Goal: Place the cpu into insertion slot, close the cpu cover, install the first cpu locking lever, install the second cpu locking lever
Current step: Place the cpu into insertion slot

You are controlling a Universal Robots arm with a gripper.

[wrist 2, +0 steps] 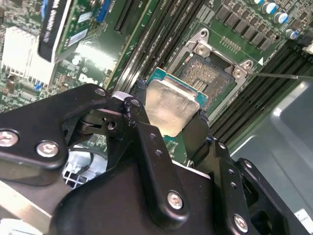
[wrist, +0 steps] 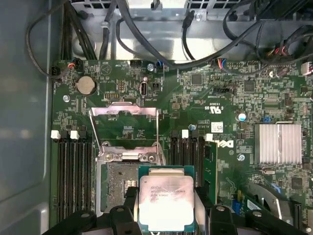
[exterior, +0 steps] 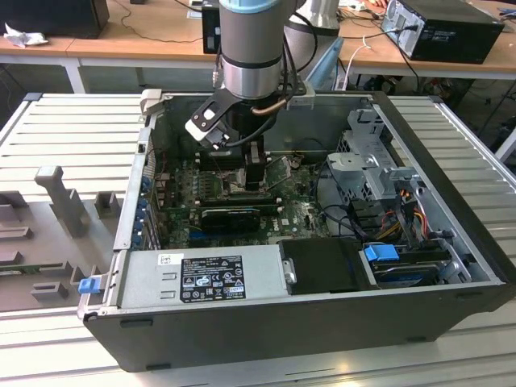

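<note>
Silvery cpu [wrist: 166,203] sits pinched in my hand [wrist 2: 171,113], partly over the insertion slot [wrist: 119,182]; exterior view: hand at twelve o'clock of the graphics card [exterior: 230,218].

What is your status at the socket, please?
Gripper shut on chip. Chip over open socket, not seated. Cover open, hinged back off the socket.

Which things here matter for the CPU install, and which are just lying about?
Job in hand: gripper shut on the cpu; insertion slot, bare; cpu cover, swung open.
Lying about: memory slots; heatsink; coin battery; graphics card; power supply.
</note>
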